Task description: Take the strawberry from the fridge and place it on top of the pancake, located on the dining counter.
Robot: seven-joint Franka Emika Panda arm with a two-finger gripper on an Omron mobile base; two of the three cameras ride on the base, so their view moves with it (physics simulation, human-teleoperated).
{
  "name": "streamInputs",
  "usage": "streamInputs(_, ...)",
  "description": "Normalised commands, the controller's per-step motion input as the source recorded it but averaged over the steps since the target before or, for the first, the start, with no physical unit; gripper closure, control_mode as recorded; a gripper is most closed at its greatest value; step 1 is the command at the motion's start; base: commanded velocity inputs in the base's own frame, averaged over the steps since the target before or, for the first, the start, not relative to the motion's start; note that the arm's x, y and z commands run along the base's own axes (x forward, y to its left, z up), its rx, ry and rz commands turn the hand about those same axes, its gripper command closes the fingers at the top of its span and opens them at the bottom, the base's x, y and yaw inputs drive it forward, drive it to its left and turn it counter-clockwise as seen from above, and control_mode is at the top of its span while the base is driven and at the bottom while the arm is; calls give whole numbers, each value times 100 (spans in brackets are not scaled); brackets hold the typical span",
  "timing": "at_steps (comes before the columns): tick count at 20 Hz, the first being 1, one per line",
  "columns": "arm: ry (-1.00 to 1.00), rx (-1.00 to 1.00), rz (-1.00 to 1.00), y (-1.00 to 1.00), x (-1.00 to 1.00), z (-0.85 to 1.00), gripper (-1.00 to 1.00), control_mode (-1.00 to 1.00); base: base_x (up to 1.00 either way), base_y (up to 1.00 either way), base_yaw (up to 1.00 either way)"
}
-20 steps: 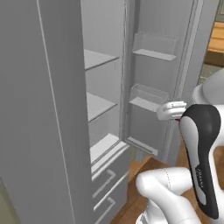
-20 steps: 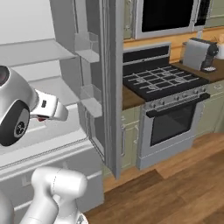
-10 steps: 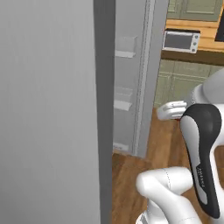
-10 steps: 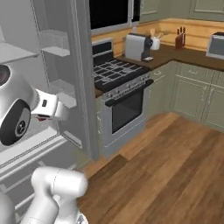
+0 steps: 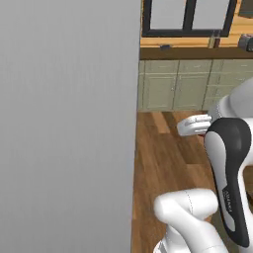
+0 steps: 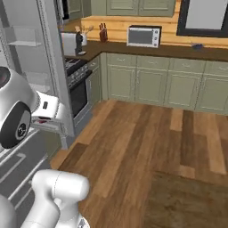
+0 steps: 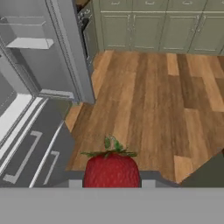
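The red strawberry [image 7: 111, 168] with its green leaves sits between the dark fingertips of my gripper [image 7: 111, 183], which is shut on it above the wood floor. The white hand shows level in front of the arm as the gripper [image 5: 193, 124] and, from the other side, as the gripper [image 6: 44, 119] with a spot of red under it. The light-grey fridge [image 7: 65, 52] stands open at the left, its drawers [image 7: 30, 153] below; its side is the fridge [image 5: 69, 123]. A dark wood-grain corner of the dining counter [image 6: 191, 200] lies at the lower right. The pancake is out of view.
Green-grey cabinets [image 6: 156, 84] under a dark worktop run along the far wall, with a microwave [image 6: 143, 36] and a knife block [image 6: 103, 33] on it. A stove [image 6: 78, 89] stands beside the fridge. Brown plank floor [image 6: 142, 138] stretches between.
Both base views have swung right, away from the fridge's shelves toward the floor and far cabinets: the base has turned. The hand keeps its place before the arm.
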Motion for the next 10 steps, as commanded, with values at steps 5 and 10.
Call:
streamInputs(5, 0, 0, 0, 0, 0, 0, 100, 100, -75, -39, -59)
streamInputs(10, 0, 0, 0, 0, 0, 0, 100, 100, -51, -47, -48)
